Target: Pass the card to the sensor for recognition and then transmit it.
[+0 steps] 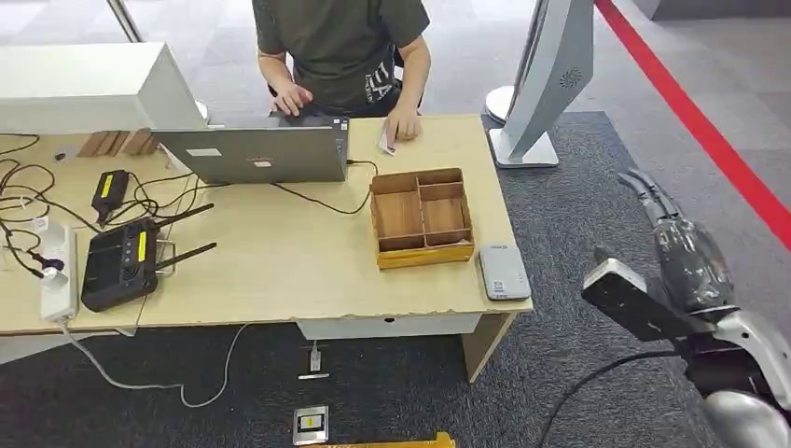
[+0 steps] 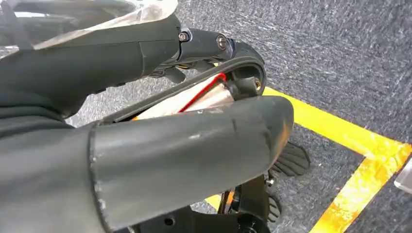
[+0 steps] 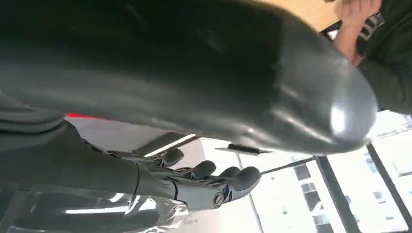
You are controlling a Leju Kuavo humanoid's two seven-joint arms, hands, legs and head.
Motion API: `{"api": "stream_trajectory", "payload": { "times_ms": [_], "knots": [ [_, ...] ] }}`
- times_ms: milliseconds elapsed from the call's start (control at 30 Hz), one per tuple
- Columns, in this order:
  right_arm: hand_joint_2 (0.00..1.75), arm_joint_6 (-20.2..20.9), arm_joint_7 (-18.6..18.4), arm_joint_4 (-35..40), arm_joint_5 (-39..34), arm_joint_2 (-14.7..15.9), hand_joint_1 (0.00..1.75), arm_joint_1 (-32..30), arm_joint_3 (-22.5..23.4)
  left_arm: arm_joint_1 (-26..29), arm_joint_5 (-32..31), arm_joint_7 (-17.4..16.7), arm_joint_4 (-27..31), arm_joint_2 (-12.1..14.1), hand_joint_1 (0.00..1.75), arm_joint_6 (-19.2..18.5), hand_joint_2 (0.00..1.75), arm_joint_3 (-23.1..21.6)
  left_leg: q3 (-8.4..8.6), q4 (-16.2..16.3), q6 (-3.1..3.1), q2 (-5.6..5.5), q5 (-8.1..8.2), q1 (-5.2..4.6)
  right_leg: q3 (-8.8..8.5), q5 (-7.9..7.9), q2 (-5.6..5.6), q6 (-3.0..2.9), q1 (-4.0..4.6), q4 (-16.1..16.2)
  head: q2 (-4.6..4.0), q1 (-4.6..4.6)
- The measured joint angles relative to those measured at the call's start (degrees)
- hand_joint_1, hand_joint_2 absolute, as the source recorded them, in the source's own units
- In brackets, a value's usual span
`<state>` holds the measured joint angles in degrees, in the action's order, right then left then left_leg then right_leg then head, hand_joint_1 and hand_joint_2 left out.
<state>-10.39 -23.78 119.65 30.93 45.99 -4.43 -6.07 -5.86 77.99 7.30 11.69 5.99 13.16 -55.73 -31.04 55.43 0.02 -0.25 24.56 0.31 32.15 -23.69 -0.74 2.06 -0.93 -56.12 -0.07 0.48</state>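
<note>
A pale wooden worktop (image 1: 280,261) on grey carpet. The person's hand (image 1: 403,124) rests by a small white card (image 1: 385,142): light, stiff, thin; pinch its edges. The robot's right hand (image 1: 667,233) is spread, empty; left hand's (image 2: 145,145) state unclear.

Wood tray (image 1: 422,254), matt wood table (image 1: 280,271), rough carpet (image 1: 578,233), glossy plastic sensor (image 1: 504,272).

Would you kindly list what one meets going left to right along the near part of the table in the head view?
White power strip → black remote controller with antennas → wooden compartment tray → grey card sensor → right robot hand, off the table.
</note>
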Motion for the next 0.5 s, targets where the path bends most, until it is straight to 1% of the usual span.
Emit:
{"api": "stream_trajectory", "payload": {
  "times_ms": [100,167,267,333,433,500],
  "knots": [
    [0.0,-4.2,0.0,1.0,2.4,-0.9,0.0,-3.0,0.8,0.0,0.7,0.6,0.0,-0.5,0.0,0.2,0.0,0.6,0.0,0.0,0.0,0.01,0.01,0.01,0.01,-0.01,0.01,-0.01,0.01,0.0,0.0,-0.02],
    [0.0,-9.3,0.2,0.9,5.6,-2.4,0.0,-4.4,0.3,-0.1,0.8,1.2,0.0,-1.0,0.0,0.2,0.0,1.0,-0.02,0.0,-0.01,0.01,0.01,0.01,0.01,-0.03,0.01,0.0,0.01,0.0,0.0,-0.02],
    [0.0,-15.9,-0.5,0.0,8.0,-4.1,0.0,-5.2,-2.3,-0.2,1.1,1.7,0.1,-1.7,0.0,0.4,0.0,1.4,0.0,0.0,-0.01,0.02,0.01,0.02,0.01,-0.03,0.01,0.0,0.02,0.0,0.0,0.0],
    [0.0,-19.4,-1.4,-1.0,11.2,-5.6,0.0,-5.5,-4.4,-0.3,1.3,1.8,0.1,-1.9,0.0,0.7,0.0,1.4,-0.01,0.0,-0.01,0.04,0.01,0.02,0.01,-0.03,0.01,0.0,0.02,0.0,0.0,-0.02],
    [0.0,-22.1,-2.5,-3.2,17.0,-7.9,0.0,-5.4,-7.8,-0.3,1.4,1.3,0.1,-1.9,0.0,1.3,0.0,1.7,-0.01,0.0,-0.03,0.04,-0.01,0.05,0.0,-0.02,0.01,-0.02,0.05,0.0,0.0,-0.02],
    [0.0,-22.1,-3.2,-4.8,22.7,-9.7,0.0,-5.1,-10.3,-0.3,1.4,0.9,0.1,-1.9,0.0,1.5,0.0,1.8,-0.01,0.0,-0.05,0.04,-0.02,0.05,0.0,-0.02,0.01,-0.03,0.05,0.0,0.0,-0.02]
  ]
}}
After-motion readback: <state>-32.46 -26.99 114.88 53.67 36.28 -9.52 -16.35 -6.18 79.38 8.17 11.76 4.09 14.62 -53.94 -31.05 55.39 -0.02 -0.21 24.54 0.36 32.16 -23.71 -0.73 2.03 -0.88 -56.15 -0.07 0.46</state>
